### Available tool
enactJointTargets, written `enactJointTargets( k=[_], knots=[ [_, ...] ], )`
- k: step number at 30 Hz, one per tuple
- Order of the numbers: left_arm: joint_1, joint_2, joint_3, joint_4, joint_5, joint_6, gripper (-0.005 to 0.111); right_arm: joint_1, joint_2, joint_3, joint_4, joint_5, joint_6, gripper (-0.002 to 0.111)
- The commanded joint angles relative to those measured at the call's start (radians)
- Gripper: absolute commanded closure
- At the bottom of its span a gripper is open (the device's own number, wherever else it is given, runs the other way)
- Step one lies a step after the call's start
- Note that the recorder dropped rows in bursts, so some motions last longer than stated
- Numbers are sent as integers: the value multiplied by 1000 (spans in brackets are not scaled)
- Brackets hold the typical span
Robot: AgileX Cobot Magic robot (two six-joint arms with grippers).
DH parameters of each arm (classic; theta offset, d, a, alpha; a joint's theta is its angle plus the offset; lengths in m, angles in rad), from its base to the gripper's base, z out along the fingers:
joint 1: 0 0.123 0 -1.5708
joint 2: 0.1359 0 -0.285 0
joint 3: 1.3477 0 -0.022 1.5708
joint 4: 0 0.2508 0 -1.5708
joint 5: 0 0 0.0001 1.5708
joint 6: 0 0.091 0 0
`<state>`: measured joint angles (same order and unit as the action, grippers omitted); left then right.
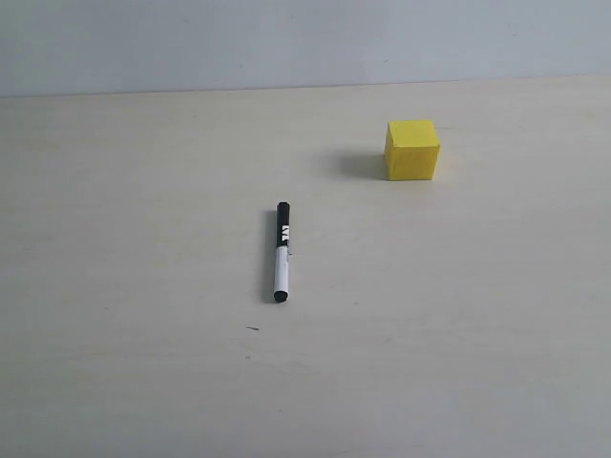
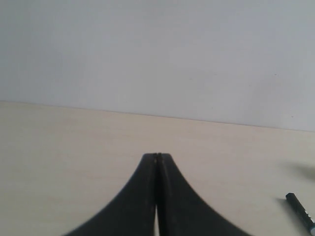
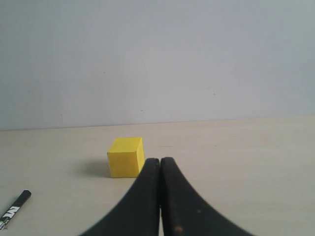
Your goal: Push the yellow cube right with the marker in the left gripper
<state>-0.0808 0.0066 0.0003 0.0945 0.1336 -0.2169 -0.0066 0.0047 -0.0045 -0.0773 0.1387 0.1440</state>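
Off to one side of the left gripper (image 2: 156, 156), whose jaws were pressed together on nothing, the marker (image 1: 282, 252) lay flat on the table (image 1: 115, 286). Yellow cube (image 1: 412, 150) sat well beyond it. Marker looked light, stiff, prone to rolling; best pinched mid-barrel.

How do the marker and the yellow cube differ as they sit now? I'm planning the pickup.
The marker is slim and long, black above and white below; the yellow cube is a squat block of one colour. The marker lies flat near the middle of the table; the cube stands farther back and to the right. Both rest on the table, apart, with no gripper touching them.
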Motion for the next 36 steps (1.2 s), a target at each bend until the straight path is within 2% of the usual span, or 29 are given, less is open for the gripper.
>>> enactJointTargets(
  k=[1, 6, 11, 36],
  knots=[
    [1, -7, 0, -2, 1, 4, 107, -1, -5, 4, -2, -5, -1, 108],
    [1, -7, 0, 22, -4, 47, 107, -1, -5, 4, -2, -5, -1, 108],
    [2, -7, 0, -74, -14, 14, 107, -1, -5, 4, -2, -5, -1, 108],
    [2, -7, 0, -74, 0, 0, 107, -1, -5, 4, -2, -5, -1, 108]
  ],
)
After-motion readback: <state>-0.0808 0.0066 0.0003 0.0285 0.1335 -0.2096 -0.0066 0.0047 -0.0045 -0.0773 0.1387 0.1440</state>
